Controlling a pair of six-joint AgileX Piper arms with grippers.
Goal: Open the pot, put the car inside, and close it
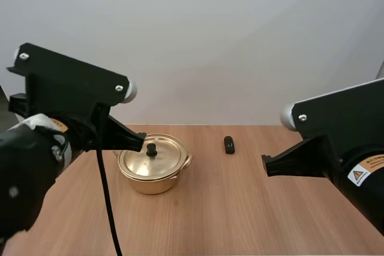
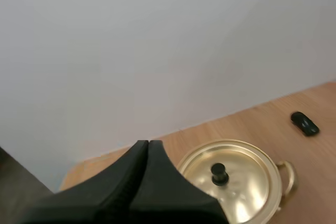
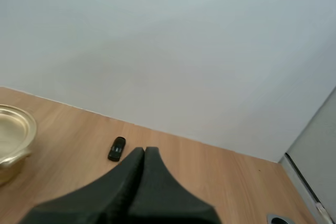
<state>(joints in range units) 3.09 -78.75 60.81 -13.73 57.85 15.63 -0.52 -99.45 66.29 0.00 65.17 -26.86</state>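
Both hands are closed on nothing: the left gripper [image 1: 142,142] hangs well above the table, short of the pot [image 1: 153,175], the right gripper [image 1: 264,165] well to its right, each with fingers pressed into one wedge. The lid [image 1: 157,159] sits on the pot, and the car [image 1: 229,144] lies apart to the right, nearer the far edge. The knob [image 1: 152,149] is small, so an off-centre pinch could slip or shove the pot; the low car could skid on the smooth wooden table [image 1: 240,214]. A plain pale wall [image 1: 210,40] stands behind.
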